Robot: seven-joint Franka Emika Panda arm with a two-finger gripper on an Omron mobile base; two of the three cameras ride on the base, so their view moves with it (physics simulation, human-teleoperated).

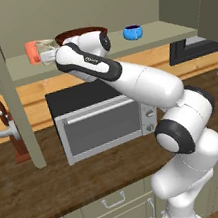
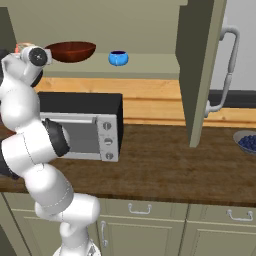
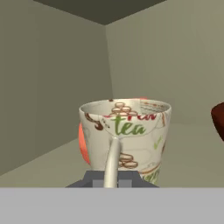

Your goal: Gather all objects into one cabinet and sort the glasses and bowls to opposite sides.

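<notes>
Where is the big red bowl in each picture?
Left base view: the bowl is top middle on the shelf, behind the arm.
Right base view: bowl at upper left on the shelf.
Hand view: a dark red sliver at the right edge.
Shared landmark: the blue cup to the bowl's right in both base views.

One mug [image 3: 124, 138], one orange tumbler [image 1: 33, 52], one blue cup [image 2: 118, 58], two bowls [image 2: 70, 51], one microwave [image 1: 105, 118].
</notes>
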